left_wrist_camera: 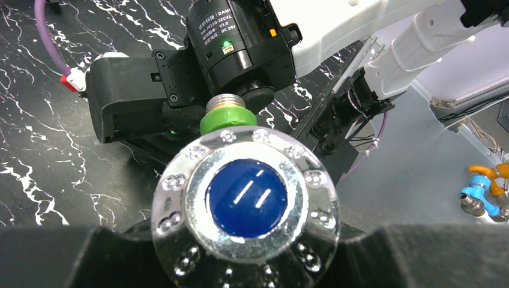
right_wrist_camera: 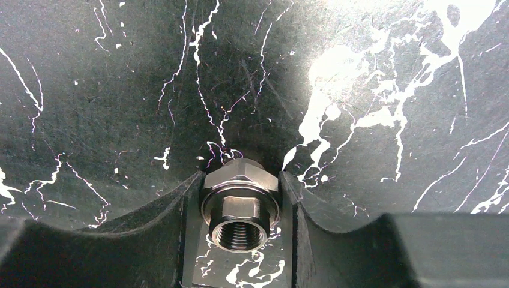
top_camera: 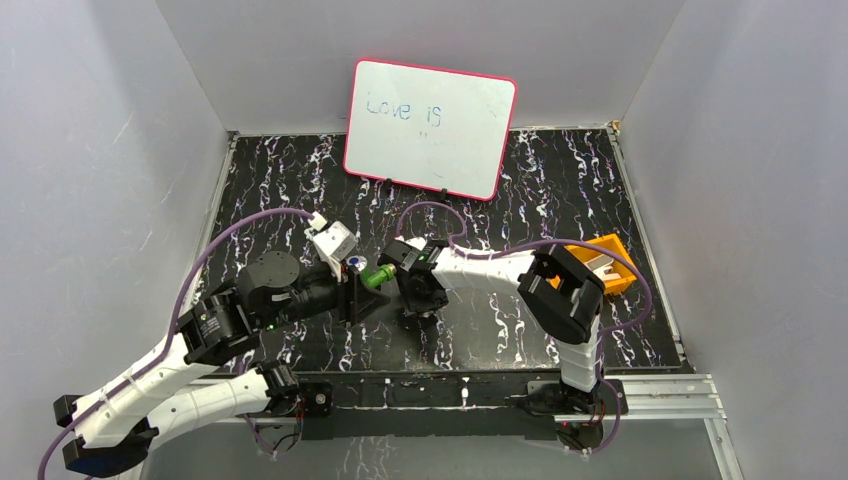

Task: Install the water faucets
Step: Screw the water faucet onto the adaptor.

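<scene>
Since a thread can only be started once both parts are lined up end to end, the small green plastic tap (top_camera: 377, 277) w/ its round blue-and-silver knob (left_wrist_camera: 246, 201) and silver threaded end (left_wrist_camera: 227, 102) is held by the left gripper (top_camera: 358, 290) approx. mid-table, btwn the two wrists. It appears clear of the black marbled table (top_camera: 560, 190). The left fingers (left_wrist_camera: 72, 255) are clamped on the tap at the knob end. The threaded end is thus left bare and pointed away from the wrist, toward the right arm, whose black motor housing (left_wrist_camera: 240, 42) is seen just beyond it.

A silver metal hex fitting (right_wrist_camera: 240, 207) w/ an internal thread is between the fingers of the right gripper (top_camera: 417, 292). The inner faces of its fingers (right_wrist_camera: 150, 228) are seen by the fitting's flats on both sides, i.e. the jaws are still closing onto it. The flats are presumably to be gripped so that slipping is resisted once torque is applied. Whether the fitting is resting on the table or lifted cannot be told.

The fitting's bore is turned toward the right wrist camera. Whether it is lined up w/ the tap's thread cannot be told, and mating is judged not yet begun. Some alignment is prob. needed first, and cross-threading is the risk if the axes are off.

The orange tray (top_camera: 610, 262) at the right edge and the pink-framed whiteboard (top_camera: 430, 128) at the back are well apart from the work.
</scene>
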Robot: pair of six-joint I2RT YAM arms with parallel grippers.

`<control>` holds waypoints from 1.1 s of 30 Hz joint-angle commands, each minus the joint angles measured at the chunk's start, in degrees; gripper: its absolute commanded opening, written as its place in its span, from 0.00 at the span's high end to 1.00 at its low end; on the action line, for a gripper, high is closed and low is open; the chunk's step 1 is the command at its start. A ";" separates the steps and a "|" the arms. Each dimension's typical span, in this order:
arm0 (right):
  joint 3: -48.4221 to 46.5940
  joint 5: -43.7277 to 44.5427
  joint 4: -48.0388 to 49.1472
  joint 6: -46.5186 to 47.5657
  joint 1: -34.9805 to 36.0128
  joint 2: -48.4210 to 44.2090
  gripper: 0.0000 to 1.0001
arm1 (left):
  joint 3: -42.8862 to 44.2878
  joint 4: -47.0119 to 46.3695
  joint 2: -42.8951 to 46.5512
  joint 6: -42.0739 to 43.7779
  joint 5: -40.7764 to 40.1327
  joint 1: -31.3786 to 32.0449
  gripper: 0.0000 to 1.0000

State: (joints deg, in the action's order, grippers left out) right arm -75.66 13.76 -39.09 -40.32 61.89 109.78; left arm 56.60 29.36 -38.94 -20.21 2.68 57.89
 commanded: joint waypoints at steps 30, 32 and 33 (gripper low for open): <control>12.51 -6.16 16.84 23.61 -7.46 -45.11 1.00 | -1.88 -12.21 -2.80 -2.28 11.20 0.12 1.00; 15.95 -8.29 22.53 27.22 -7.40 -51.41 1.00 | -0.72 -12.46 -3.49 -1.41 12.86 0.12 1.00; 17.92 -9.21 26.41 28.50 -7.38 -55.02 1.00 | -0.13 -12.68 -3.81 -0.85 13.91 0.12 1.00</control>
State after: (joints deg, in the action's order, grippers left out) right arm -61.98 9.13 -26.52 -21.08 54.13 65.43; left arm 53.49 20.73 -42.50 -22.61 11.46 57.89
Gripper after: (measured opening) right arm 0.516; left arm 0.339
